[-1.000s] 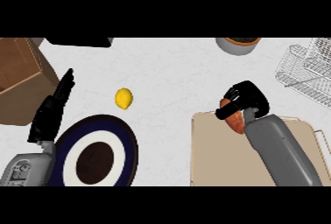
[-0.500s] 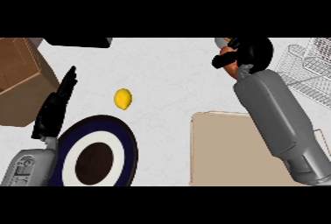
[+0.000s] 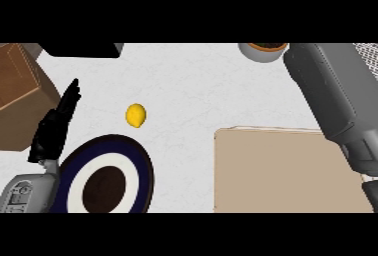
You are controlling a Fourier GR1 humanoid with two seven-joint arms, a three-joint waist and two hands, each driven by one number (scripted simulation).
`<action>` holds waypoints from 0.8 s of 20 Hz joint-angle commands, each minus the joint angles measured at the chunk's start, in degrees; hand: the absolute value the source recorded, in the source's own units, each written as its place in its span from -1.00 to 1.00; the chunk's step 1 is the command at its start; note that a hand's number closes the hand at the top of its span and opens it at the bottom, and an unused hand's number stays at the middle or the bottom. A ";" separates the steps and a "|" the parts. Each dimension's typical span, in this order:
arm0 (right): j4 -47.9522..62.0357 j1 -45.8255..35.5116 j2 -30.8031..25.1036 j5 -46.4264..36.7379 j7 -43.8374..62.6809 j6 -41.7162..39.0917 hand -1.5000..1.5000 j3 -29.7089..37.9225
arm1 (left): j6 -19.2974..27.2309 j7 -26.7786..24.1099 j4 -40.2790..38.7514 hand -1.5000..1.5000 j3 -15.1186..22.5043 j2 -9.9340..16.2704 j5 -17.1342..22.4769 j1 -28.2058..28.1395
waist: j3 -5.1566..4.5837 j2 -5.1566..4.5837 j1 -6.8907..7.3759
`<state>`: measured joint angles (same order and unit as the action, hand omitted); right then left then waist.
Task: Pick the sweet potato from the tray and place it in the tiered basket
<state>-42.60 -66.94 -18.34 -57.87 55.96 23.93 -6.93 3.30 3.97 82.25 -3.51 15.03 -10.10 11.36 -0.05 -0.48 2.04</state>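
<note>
The right forearm (image 3: 332, 100) runs from 5 o'clock up to 1 o'clock and leaves the view at the top, so its hand and the sweet potato cannot be seen. The tan tray (image 3: 284, 170) lies bare at 4 o'clock on the white table (image 3: 199, 85). The left hand (image 3: 55, 127) rests at 9 o'clock, fingers straight (holding nothing), beside a dark-rimmed plate (image 3: 136, 165) and near a lemon (image 3: 135, 115).
</note>
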 commanded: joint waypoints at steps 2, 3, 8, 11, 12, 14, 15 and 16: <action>7.81 -7.57 -5.17 -0.43 -2.45 -4.95 1.00 3.03 | -0.60 -1.08 -2.10 0.00 -1.35 0.77 0.27 0.89 | 0.01 0.01 -0.71; 10.68 -10.21 -5.00 0.70 -3.39 -4.82 1.00 4.70 | -0.53 -0.44 -0.46 0.00 -0.38 0.02 0.01 0.62 | 0.03 -0.08 -0.20; 7.16 -3.22 -7.07 5.47 -12.14 -1.22 1.00 8.53 | 0.65 2.55 4.04 0.00 0.37 -1.73 -0.44 -2.14 | 0.08 0.48 -1.51; 17.63 -7.50 -9.50 3.47 -16.51 -0.16 1.00 9.38 | 0.72 1.96 3.82 0.00 0.04 -1.36 -0.85 -1.12 | 0.07 -0.20 -0.01; 18.79 -8.64 -12.82 4.26 -19.73 -4.28 1.00 9.72 | 0.92 1.81 2.12 0.00 0.58 -1.50 -1.67 0.24 | 0.07 -0.39 0.00; 20.14 -7.50 -12.67 0.10 -18.05 -3.74 1.00 6.68 | 0.00 -0.07 0.04 0.00 -0.77 -0.59 -0.77 0.12 | 0.03 -0.32 -0.38; 22.77 -10.02 -13.28 -1.22 -16.91 -3.68 1.00 6.46 | 0.28 1.44 -0.43 0.00 0.39 -1.05 -1.84 2.52 | 0.03 -0.68 0.23; 22.19 -6.63 -12.68 -2.26 -16.88 -0.98 1.00 5.70 | -1.60 0.52 -0.30 0.00 -1.29 0.59 -0.06 1.19 | 0.04 -0.32 -0.28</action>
<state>-24.01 -74.44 -29.48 -57.17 40.07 21.47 0.06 3.18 4.77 83.36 -3.76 14.38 -10.92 11.39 -0.01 -0.74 1.83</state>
